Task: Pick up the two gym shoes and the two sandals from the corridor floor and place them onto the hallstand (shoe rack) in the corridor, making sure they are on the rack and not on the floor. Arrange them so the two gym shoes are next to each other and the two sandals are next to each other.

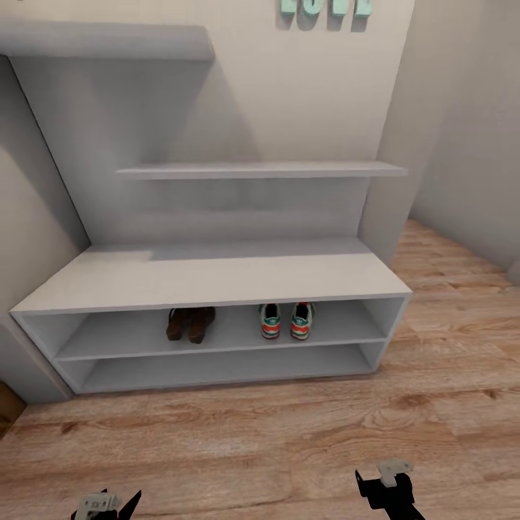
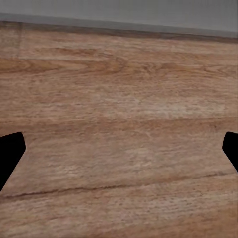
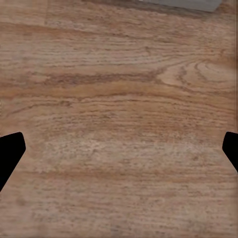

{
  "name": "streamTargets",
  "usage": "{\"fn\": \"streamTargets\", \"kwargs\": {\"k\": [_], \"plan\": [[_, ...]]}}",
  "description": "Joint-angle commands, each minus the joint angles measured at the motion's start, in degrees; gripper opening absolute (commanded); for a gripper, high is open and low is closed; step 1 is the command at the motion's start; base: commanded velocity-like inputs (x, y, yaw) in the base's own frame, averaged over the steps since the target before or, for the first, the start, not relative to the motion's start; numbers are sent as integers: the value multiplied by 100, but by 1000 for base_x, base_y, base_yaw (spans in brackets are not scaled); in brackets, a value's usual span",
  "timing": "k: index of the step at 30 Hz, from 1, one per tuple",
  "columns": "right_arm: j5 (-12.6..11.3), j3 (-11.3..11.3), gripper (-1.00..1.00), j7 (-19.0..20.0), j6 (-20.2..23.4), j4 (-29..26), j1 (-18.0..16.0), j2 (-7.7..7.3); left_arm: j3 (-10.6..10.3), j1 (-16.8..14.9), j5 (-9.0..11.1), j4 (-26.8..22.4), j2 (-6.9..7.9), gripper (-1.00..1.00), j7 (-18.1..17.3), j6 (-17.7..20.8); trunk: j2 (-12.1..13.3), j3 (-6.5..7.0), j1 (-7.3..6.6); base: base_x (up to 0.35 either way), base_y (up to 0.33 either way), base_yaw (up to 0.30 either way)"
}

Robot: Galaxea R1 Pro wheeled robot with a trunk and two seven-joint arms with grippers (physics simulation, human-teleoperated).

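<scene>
four shoes sit on the upper of the hallstand's (image 1: 209,278) two low shelves, so by the look of it nothing is left on the corridor floor (image 1: 289,433). the two gym shoes (image 1: 286,321) stand side by side right of the middle, heels outward, with a small gap between them. the two sandals (image 1: 190,324) stand close together, perhaps touching, to their left, with a clear gap between the pairs. that grouping matches the asked arrangement: like beside like, all off the floor, tucked under the flat top where they cannot slip off. the lower shelf, the flat top and the two floating shelves on the back panel carry nothing.

the left claw (image 2: 119,148) hangs low over bare planks, its dark fingertips far apart at the edges of its wrist view, holding nothing. the right claw (image 3: 119,148) is likewise spread wide and empty over the wood grain. both are well apart from the rack, which i judge fits a finished job.

mint letters (image 1: 325,11) hang on the wall above.
</scene>
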Motion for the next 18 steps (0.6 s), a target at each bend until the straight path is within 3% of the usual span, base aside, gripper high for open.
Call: {"fn": "streamTargets", "kwargs": {"k": [1, 18], "plan": [[54, -46, 100, -8, -19, 6, -2, 1, 31, -4, 26, 9, -9, 100, 34, 9, 40, 14, -24, 0, 0, 0], [60, -33, 100, -4, -1, 73, 36, 42, 39, -2, 63, 96, -18, 100, 285, 5, 721, 319, -397, 0, 0, 0]]}}
